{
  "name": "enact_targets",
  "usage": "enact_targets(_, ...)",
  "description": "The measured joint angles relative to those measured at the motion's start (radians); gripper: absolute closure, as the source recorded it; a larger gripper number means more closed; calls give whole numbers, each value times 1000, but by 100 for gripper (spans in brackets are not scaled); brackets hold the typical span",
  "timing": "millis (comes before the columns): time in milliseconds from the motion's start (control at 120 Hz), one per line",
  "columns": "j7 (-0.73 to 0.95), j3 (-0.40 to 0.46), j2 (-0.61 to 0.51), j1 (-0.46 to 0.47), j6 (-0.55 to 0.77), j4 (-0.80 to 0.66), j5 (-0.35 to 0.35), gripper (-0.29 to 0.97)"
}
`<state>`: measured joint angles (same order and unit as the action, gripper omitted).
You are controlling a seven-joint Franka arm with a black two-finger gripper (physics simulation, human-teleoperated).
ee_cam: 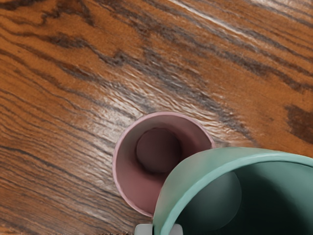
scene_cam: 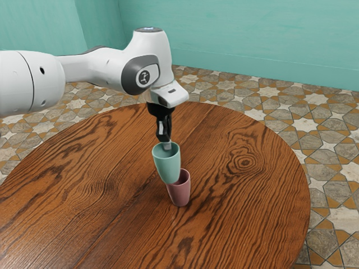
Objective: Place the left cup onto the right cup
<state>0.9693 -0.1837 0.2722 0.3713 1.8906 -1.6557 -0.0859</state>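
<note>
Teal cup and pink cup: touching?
Cannot tell. Exterior view: the base of the teal cup overlaps the rim of the pink cup, hiding any gap. Wrist view: same overlap.

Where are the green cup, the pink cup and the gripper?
green cup point(scene_cam: 166, 162), exterior view, on its outer wall.
pink cup point(ee_cam: 157, 151), wrist view, on its inner bottom.
gripper point(scene_cam: 163, 138), exterior view, between its fingertips.
</note>
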Motion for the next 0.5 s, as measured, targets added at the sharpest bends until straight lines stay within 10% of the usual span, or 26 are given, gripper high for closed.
enact_targets(500, -13, -3, 39, 3, -29, 57, 74, 79)
